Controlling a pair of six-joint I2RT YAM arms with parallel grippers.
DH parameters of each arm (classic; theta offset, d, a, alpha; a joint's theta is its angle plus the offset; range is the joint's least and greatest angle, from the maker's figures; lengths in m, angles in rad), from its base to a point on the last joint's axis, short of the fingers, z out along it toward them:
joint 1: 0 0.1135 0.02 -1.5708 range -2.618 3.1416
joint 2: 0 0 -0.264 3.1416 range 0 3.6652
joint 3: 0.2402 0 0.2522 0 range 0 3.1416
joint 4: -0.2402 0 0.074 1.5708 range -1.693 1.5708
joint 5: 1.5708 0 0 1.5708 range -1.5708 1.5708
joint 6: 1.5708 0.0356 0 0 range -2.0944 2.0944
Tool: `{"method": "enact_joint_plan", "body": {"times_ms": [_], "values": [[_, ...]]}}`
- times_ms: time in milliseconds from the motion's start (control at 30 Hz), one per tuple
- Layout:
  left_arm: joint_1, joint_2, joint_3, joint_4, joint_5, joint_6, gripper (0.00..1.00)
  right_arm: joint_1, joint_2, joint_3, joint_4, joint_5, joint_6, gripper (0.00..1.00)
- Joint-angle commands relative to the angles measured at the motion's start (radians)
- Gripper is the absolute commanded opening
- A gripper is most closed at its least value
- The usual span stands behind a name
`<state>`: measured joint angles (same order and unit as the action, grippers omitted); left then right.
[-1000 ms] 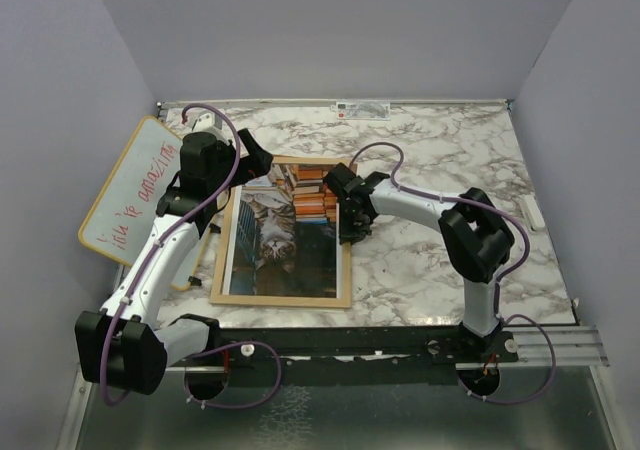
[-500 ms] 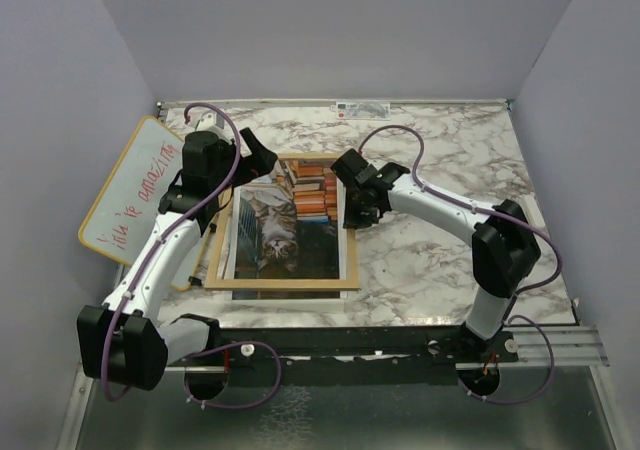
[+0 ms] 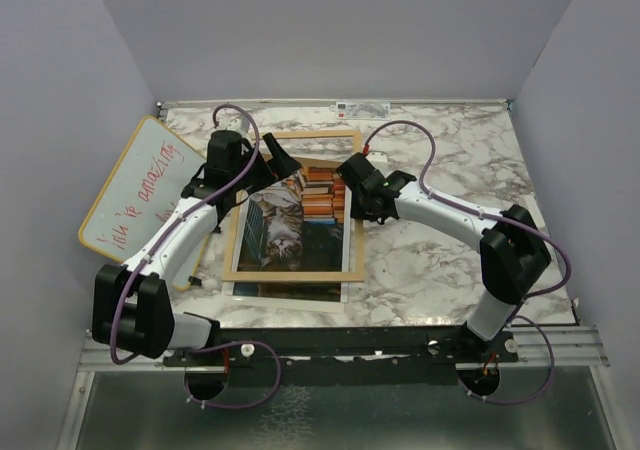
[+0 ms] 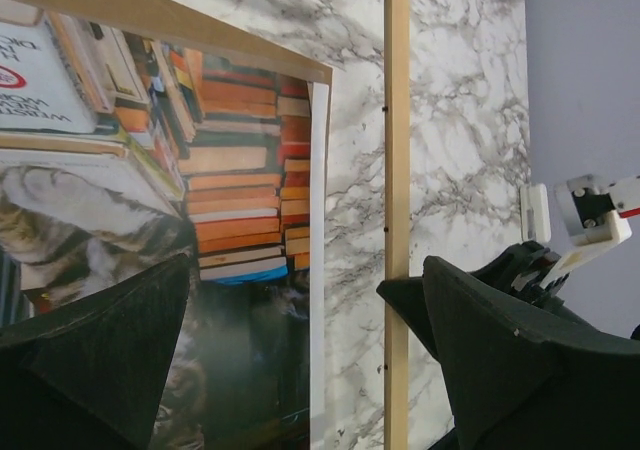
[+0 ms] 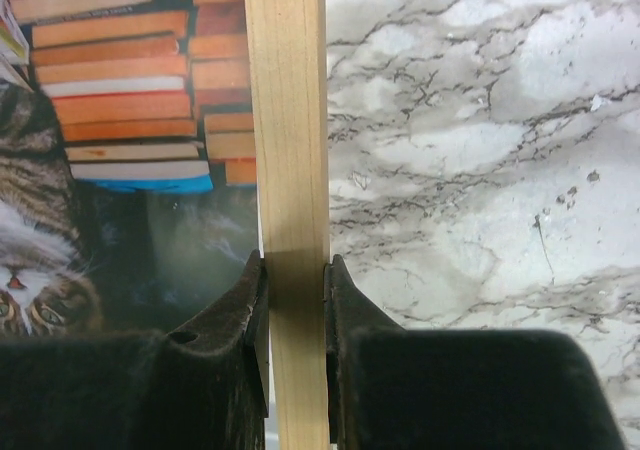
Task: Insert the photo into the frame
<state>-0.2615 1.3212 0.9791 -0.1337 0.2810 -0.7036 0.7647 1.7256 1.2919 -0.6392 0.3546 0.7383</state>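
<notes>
Though the photo (image 3: pixel 285 235) lies face up on the marble worktop (image 3: pixel 440 150), it does not sit square within the frame (image 3: pixel 290 273). The frame lies over it, set off toward the far side.

- Print's near edge, white border included, pokes out past the frame's near rail toward the arm bases.
- At the far end, a band of bare marble shows inside the frame, between the far rail and the print's far edge.
- Cat and stacked books read clearly through the pane.
- Left wrist view: the print's right edge runs just inside the right rail, with a sliver of marble between them.
- A tan strip (image 4: pixel 150 15) borders the print's far edge (board or something else, I cannot tell).

Right gripper (image 3: pixel 358 208): jaws closed on the frame's right rail, roughly midway along it. The wrist view shows one finger pressed to each side of the wood.

Left gripper (image 3: pixel 275 165): jaws spread wide, holding nothing, hovering over the far-left part of the print near the frame's far-left corner.

Whiteboard (image 3: pixel 135 195) with red handwriting sits at the worktop's left edge, apart from the frame, with the left arm running between the two.
</notes>
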Motion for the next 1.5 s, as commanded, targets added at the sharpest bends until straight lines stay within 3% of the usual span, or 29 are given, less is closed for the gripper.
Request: {"method": "enact_joint_plan", "body": {"times_ms": [0,400,800,1033,1133,1467], "values": [[-0.045,0.044,0.034,0.034,0.036,-0.027,0.99,0.006,-0.031,0.025,0.124,0.059,-0.012,0.01],[-0.185,0.275,0.157,0.129,0.042,-0.078,0.97,0.005,-0.149,-0.076,0.173,0.018,0.004,0.01],[-0.297,0.579,0.333,0.389,0.163,-0.168,0.95,0.005,-0.264,-0.213,0.189,-0.003,0.033,0.01],[-0.359,0.709,0.451,0.306,0.104,-0.186,0.93,0.005,-0.306,-0.245,0.19,-0.01,0.021,0.01],[-0.372,0.756,0.502,0.271,0.102,-0.193,0.83,0.005,-0.325,-0.253,0.184,-0.009,0.019,0.01],[-0.395,0.794,0.598,0.203,0.147,-0.189,0.34,0.005,-0.368,-0.281,0.182,-0.01,0.014,0.08]]}}
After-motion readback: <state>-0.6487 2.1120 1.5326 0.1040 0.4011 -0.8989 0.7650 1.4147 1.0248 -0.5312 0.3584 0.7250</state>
